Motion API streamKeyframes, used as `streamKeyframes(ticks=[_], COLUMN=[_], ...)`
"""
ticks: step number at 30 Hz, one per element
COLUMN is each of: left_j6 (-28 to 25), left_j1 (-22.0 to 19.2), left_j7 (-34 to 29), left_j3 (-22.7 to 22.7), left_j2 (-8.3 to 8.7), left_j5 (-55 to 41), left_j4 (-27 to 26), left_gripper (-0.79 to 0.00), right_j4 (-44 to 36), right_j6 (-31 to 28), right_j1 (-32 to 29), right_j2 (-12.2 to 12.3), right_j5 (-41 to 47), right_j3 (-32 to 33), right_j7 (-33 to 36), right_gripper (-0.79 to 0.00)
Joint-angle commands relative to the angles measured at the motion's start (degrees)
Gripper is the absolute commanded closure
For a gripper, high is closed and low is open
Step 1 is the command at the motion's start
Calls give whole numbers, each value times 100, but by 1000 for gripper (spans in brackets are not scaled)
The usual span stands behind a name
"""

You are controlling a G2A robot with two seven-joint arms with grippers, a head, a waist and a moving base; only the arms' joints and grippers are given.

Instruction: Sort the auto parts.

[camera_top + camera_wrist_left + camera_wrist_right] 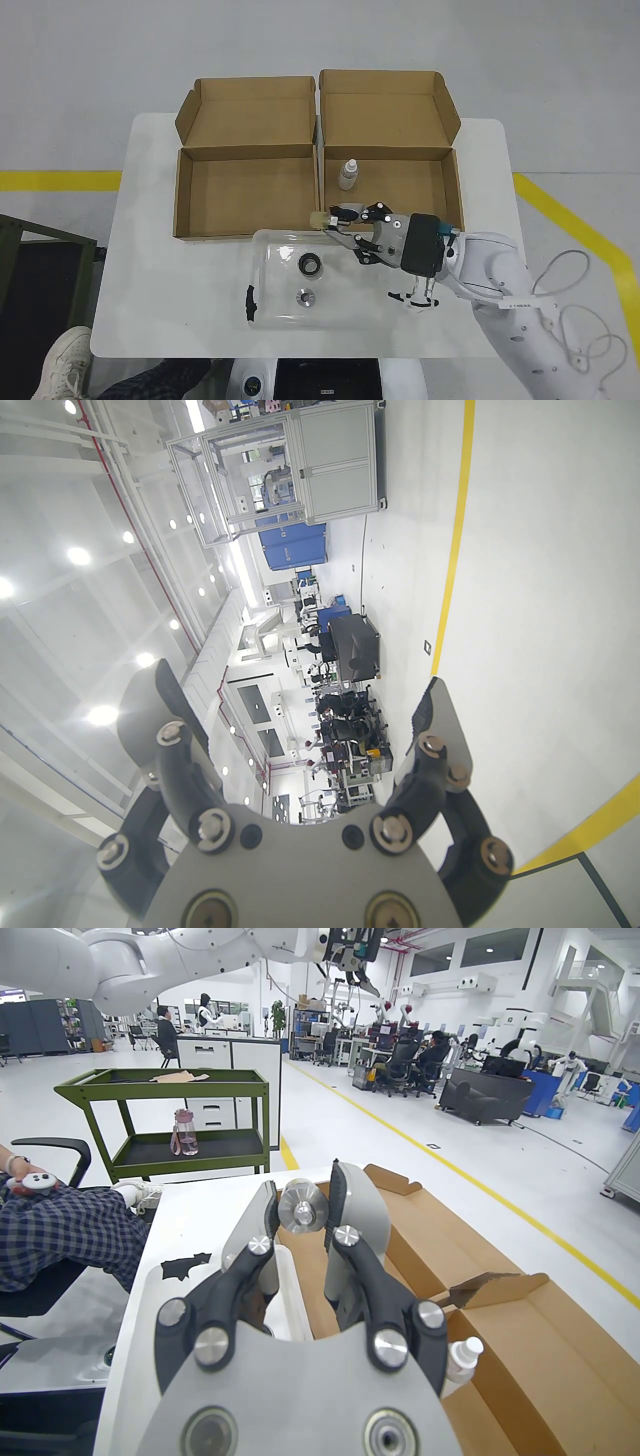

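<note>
My right gripper (pixel 329 218) is shut on a small silver cylindrical part (pixel 320 219), held between the fingers (pixel 303 1193) over the near edge of the left cardboard box (pixel 225 195). The part (pixel 303 1214) faces the wrist camera end-on. Below lies a clear plastic tray (pixel 275 245) with a black ring (pixel 311 264) and a silver round part (pixel 304 296) in it. A white bottle (pixel 347 174) stands in the right cardboard box (pixel 405 185). My left gripper (pixel 300 677) is open with nothing in it, raised high and pointing out into the room.
A black scrap (pixel 248 303) lies at the tray's left end. Both boxes have flaps standing up at the back. A green cart (pixel 165 1123) and a seated person's leg (pixel 60 1233) are off the table's left side.
</note>
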Motion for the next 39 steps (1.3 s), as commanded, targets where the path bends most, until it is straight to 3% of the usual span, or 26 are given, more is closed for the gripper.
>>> streamKeyframes(ticks=[1,8,20,30,39], left_j6=[0,0,0,0,0], left_j1=[0,0,0,0,0], left_j7=[0,0,0,0,0], left_j3=[0,0,0,0,0], left_j2=[0,0,0,0,0], left_j5=[0,0,0,0,0], left_j4=[0,0,0,0,0], left_gripper=[-785,-785,-785,-785,-785], right_j4=[0,40,245,641,1301], right_j6=[0,85,901,1402,1964], right_j1=[0,-36,196,671,1368], right_j2=[0,1,69,92,-39], right_j5=[0,9,733,1381,1053], right_j3=[0,-13,247,268,-392], right_j7=[0,157,2926,4544,4880], right_gripper=[0,0,0,0,0])
